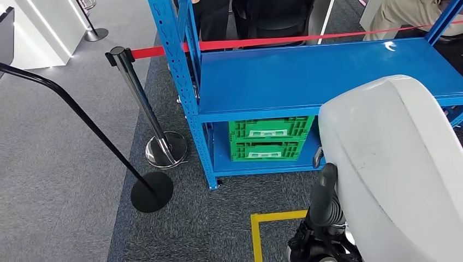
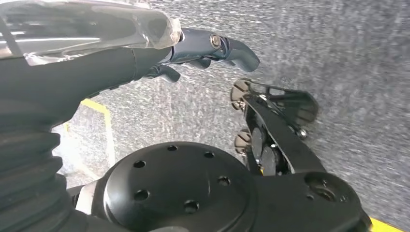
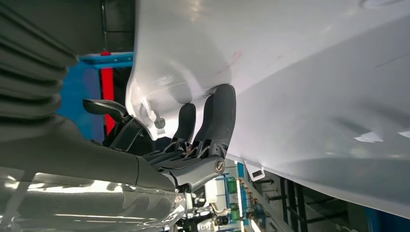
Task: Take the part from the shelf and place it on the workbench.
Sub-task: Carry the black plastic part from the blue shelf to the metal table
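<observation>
head: high, down at shelf (image 1: 306,76) | wrists: close behind hands

The large white part (image 1: 393,169) fills the lower right of the head view, held by the right robot hand (image 3: 203,140), and it blocks the way to the right end of the blue shelf (image 1: 306,76). The shelf's upper deck lies bare and open from the front. Beneath it, two stacked green crates (image 1: 267,139) take up the left part of the lower deck. A red barrier tape (image 1: 262,41) crosses above the deck's rear. Left of the shelf stand a chrome stanchion (image 1: 147,114) and a black stand (image 1: 109,147) on the grey carpet (image 1: 54,164). The left robot hand (image 2: 212,53) hangs over open carpet.
</observation>
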Controlling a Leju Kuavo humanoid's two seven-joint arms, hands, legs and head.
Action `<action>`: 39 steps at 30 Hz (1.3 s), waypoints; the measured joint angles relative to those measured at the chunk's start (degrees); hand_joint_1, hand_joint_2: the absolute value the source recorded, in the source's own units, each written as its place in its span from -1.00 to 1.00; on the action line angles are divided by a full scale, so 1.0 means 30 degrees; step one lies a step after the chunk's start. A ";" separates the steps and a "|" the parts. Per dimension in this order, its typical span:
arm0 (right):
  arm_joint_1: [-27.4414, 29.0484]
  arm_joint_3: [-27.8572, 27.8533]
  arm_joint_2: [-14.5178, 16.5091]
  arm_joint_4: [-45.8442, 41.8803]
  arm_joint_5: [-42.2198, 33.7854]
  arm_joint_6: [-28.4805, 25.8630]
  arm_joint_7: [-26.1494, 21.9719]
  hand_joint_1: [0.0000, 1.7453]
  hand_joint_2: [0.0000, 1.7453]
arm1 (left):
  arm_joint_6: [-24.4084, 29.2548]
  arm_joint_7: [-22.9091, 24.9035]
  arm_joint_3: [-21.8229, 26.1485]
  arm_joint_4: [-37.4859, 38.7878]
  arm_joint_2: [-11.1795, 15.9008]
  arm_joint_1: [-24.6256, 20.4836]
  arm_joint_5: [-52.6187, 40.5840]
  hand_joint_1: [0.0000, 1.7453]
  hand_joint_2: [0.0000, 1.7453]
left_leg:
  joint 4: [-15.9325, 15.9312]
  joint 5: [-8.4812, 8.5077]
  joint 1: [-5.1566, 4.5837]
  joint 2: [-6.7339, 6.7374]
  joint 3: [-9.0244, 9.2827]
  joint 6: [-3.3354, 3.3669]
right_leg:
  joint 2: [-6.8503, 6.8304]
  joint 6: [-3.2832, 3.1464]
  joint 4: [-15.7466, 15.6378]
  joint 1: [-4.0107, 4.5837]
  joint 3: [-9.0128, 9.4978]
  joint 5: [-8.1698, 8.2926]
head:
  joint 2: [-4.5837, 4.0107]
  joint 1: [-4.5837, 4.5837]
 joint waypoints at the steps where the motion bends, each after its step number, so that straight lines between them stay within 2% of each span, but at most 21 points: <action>1: 0.0020 -0.0013 0.0007 0.0000 -0.0044 0.0024 0.0000 1.00 -1.00 | -0.0002 -0.0018 -0.0002 0.0000 -0.0002 0.0003 -0.0042 -1.00 1.00 | -0.1281 0.0501 -0.0015 -0.0029 0.0969 0.0102 | 0.0010 0.0030 -0.0009 0.0013 -0.0140 0.0136 | 0.0000 0.0000; 3: 0.0076 -0.0058 0.0064 0.0002 -0.0296 0.0397 0.0000 1.00 -1.00 | -0.0016 -0.0044 -0.0011 -0.0013 0.0013 -0.0032 -0.0106 -1.00 1.00 | -0.4188 0.0964 -0.0158 -0.0139 0.2894 0.0404 | 0.0033 0.0148 -0.0073 -0.0039 -0.0309 0.0416 | 0.0000 0.0029; 4: 0.0143 -0.0111 0.0115 0.0018 -0.0522 0.0858 0.0000 1.00 -1.00 | -0.0033 -0.0049 -0.0018 -0.0020 0.0018 -0.0052 -0.0126 -1.00 1.00 | -0.5112 0.1020 -0.0270 -0.0194 0.3453 0.0514 | 0.0029 0.0269 -0.0134 -0.0119 -0.0343 0.0562 | 0.0000 0.0024; 7: 0.0599 -0.0550 0.0375 0.0199 -0.1455 0.2977 0.0000 1.00 -1.00 | -0.0060 0.0142 -0.0020 -0.0024 -0.0007 -0.0042 -0.0099 -1.00 1.00 | -0.5899 0.1424 -0.0596 -0.0237 0.3608 0.0738 | 0.0005 0.0736 -0.0594 -0.0399 -0.0337 0.1123 | 0.0000 -0.0199; 9: 0.0928 -0.1132 0.0561 0.0468 -0.2354 0.4611 0.0006 1.00 -1.00 | -0.0040 0.0321 -0.0005 -0.0020 -0.0077 -0.0032 0.0020 -1.00 1.00 | -0.6574 0.2125 -0.0576 -0.0129 0.3605 0.1006 | 0.0031 0.0864 -0.0695 -0.0377 -0.0433 0.0988 | 0.0000 -0.0323; 11: 0.1153 -0.1796 0.0676 0.0920 -0.3231 0.6423 0.0015 1.00 -1.00 | -0.0006 0.0434 0.0005 -0.0007 -0.0217 -0.0031 0.0133 -1.00 1.00 | -0.6988 0.2714 -0.0471 -0.0015 0.3382 0.1140 | 0.0059 0.0844 0.0648 -0.0251 -0.0933 -0.0467 | 0.0000 -0.0340; 13: 0.1394 -0.2405 0.0789 0.1443 -0.3681 0.7746 0.0020 1.00 -1.00 | 0.0036 0.0527 0.0007 0.0016 -0.0366 -0.0010 0.0162 -1.00 1.00 | -0.6825 0.2994 -0.0480 0.0018 0.2814 0.1165 | 0.0074 0.0895 0.3125 -0.0127 -0.1575 -0.2033 | 0.0000 -0.0337; 14: 0.1501 -0.2667 0.0852 0.1676 -0.3778 0.8096 0.0022 1.00 -1.00 | 0.0055 0.0561 0.0007 0.0031 -0.0424 0.0009 0.0162 -1.00 1.00 | -0.6660 0.3095 -0.0481 0.0040 0.2507 0.1145 | 0.0079 0.0931 0.4071 -0.0087 -0.1686 -0.2262 | 0.0000 -0.0333; 15: 0.1576 -0.2882 0.0918 0.1869 -0.3861 0.8304 0.0022 1.00 -1.00 | 0.0069 0.0576 0.0007 0.0042 -0.0468 0.0026 0.0160 -1.00 1.00 | -0.6463 0.3180 -0.0465 0.0062 0.2187 0.1118 | 0.0078 0.0971 0.4407 -0.0074 -0.1504 -0.2054 | 0.0000 -0.0335; 17: 0.1651 -0.3212 0.1084 0.2175 -0.4062 0.8572 0.0022 1.00 -1.00 | 0.0084 0.0563 0.0009 0.0056 -0.0517 0.0043 0.0158 -1.00 1.00 | -0.5884 0.3277 -0.0381 0.0094 0.1501 0.1006 | 0.0063 0.1126 0.2953 -0.0159 -0.0149 -0.1121 | 0.0000 -0.0340; 19: 0.1702 -0.3443 0.1274 0.2419 -0.4297 0.8781 0.0022 1.00 -1.00 | 0.0098 0.0473 0.0013 0.0031 -0.0466 0.0038 0.0162 -1.00 1.00 | -0.5098 0.3257 -0.0404 0.0063 0.0800 0.0832 | 0.0082 0.1263 0.0739 -0.0204 0.1347 -0.1052 | 0.0000 -0.0328; 20: 0.1742 -0.3545 0.1355 0.2530 -0.4394 0.8871 0.0020 1.00 -1.00 | 0.0104 0.0406 0.0016 0.0016 -0.0422 0.0038 0.0164 -1.00 1.00 | -0.4740 0.3244 -0.0445 0.0034 0.0556 0.0760 | 0.0107 0.1220 0.0189 -0.0205 0.1645 -0.1293 | 0.0000 -0.0324; 22: 0.1849 -0.3718 0.1521 0.2745 -0.4559 0.9082 0.0020 1.00 -1.00 | 0.0109 0.0239 0.0024 0.0000 -0.0300 0.0046 0.0165 -1.00 1.00 | -0.4353 0.3347 -0.0484 -0.0007 0.0276 0.0704 | 0.0141 0.0909 0.0240 -0.0200 0.1473 -0.1480 | 0.0000 -0.0363; 24: 0.1909 -0.3854 0.1699 0.2916 -0.4630 0.9339 0.0024 1.00 -1.00 | 0.0107 0.0080 0.0042 0.0002 -0.0193 0.0044 0.0204 -1.00 1.00 | -0.4037 0.2987 -0.0422 -0.0001 0.0068 0.0551 | 0.0100 0.0604 0.0372 -0.0228 0.1158 -0.1335 | 0.0000 -0.0417; 27: 0.1876 -0.4080 0.2071 0.3040 -0.4572 0.9719 0.0024 1.00 -1.00 | 0.0073 -0.0158 0.0069 0.0002 -0.0093 0.0017 0.0269 -1.00 1.00 | -0.1440 0.0583 -0.0243 0.0018 -0.0698 0.0160 | 0.0055 0.0253 0.0413 -0.0182 0.0612 -0.0885 | 0.0000 -0.0543; 29: 0.1825 -0.4198 0.2246 0.3122 -0.4499 0.9845 0.0022 1.00 -1.00 | 0.0051 -0.0273 0.0080 0.0002 -0.0064 -0.0016 0.0295 -1.00 1.00 | 0.0735 -0.0543 -0.0207 0.0029 -0.1111 0.0130 | 0.0028 0.0196 0.0427 -0.0061 0.0206 -0.0550 | 0.0000 -0.0561; 31: 0.1741 -0.4313 0.2383 0.3208 -0.4421 0.9878 0.0022 1.00 -1.00 | 0.0033 -0.0310 0.0086 0.0002 -0.0060 -0.0020 0.0304 -1.00 1.00 | 0.0835 -0.0278 -0.0303 0.0010 -0.0492 0.0446 | 0.0018 0.0111 0.0424 0.0185 -0.0199 -0.0227 | 0.0000 -0.0563; 33: 0.1570 -0.4412 0.2583 0.3255 -0.4322 0.9835 0.0022 1.00 -1.00 | 0.0015 -0.0313 0.0087 -0.0035 0.0012 -0.0012 0.0284 -1.00 1.00 | -0.1676 0.0569 -0.0785 -0.0127 0.1383 0.1412 | 0.0053 -0.0042 0.0395 0.0448 -0.0550 0.0122 | 0.0000 -0.0521; 35: 0.1438 -0.4479 0.2754 0.3284 -0.4229 0.9684 0.0018 1.00 -1.00 | 0.0004 -0.0308 0.0077 -0.0086 0.0067 -0.0023 0.0198 -1.00 1.00 | -0.4418 0.0814 -0.1394 -0.0175 0.3158 0.2324 | 0.0072 -0.0049 0.0297 0.0492 -0.0711 0.0471 | 0.0000 -0.0415; 36: 0.1412 -0.4501 0.2813 0.3304 -0.4171 0.9577 0.0015 1.00 -1.00 | 0.0017 -0.0299 0.0073 -0.0119 0.0102 -0.0033 0.0156 -1.00 1.00 | -0.5128 0.0805 -0.1607 -0.0169 0.3576 0.2502 | 0.0046 0.0031 0.0230 0.0405 -0.0736 0.0641 | 0.0000 -0.0368; 39: 0.1376 -0.4510 0.2974 0.3339 -0.3989 0.9251 0.0006 1.00 -1.00 | 0.0051 -0.0202 0.0073 -0.0144 0.0064 -0.0046 0.0093 -1.00 1.00 | -0.6055 0.1564 -0.1607 -0.0083 0.3678 0.2534 | 0.0046 0.0225 -0.0013 0.0353 -0.0860 0.0920 | 0.0000 -0.0421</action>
